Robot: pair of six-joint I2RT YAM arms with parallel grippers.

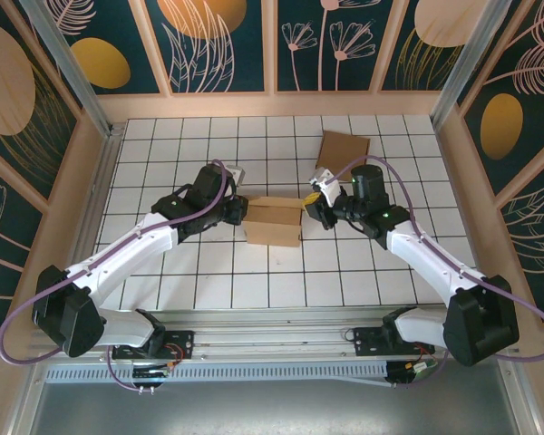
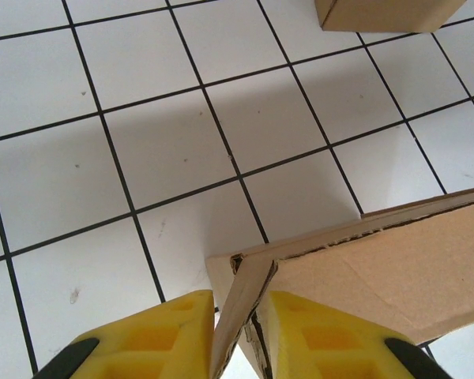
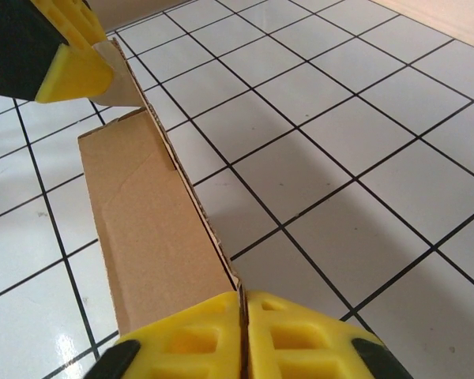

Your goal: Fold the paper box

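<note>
The paper box [image 1: 274, 222] is a brown cardboard piece lying partly folded in the middle of the tiled table. My left gripper [image 1: 243, 210] is at its left end. In the left wrist view the yellow fingers [image 2: 150, 339] close on an upright corner flap of the box [image 2: 379, 268], with the gripper [image 2: 237, 339] not yet shut on it. My right gripper [image 1: 310, 207] is at the box's right end. In the right wrist view it [image 3: 241, 335] is shut on the thin edge of a raised box wall [image 3: 150, 229].
A second cardboard piece [image 1: 343, 149] lies on the tiles behind the right gripper, and its corner shows as the other cardboard [image 2: 379, 12] in the left wrist view. The left gripper's yellow finger [image 3: 67, 71] shows beyond the box's far end. Wooden walls ring the table.
</note>
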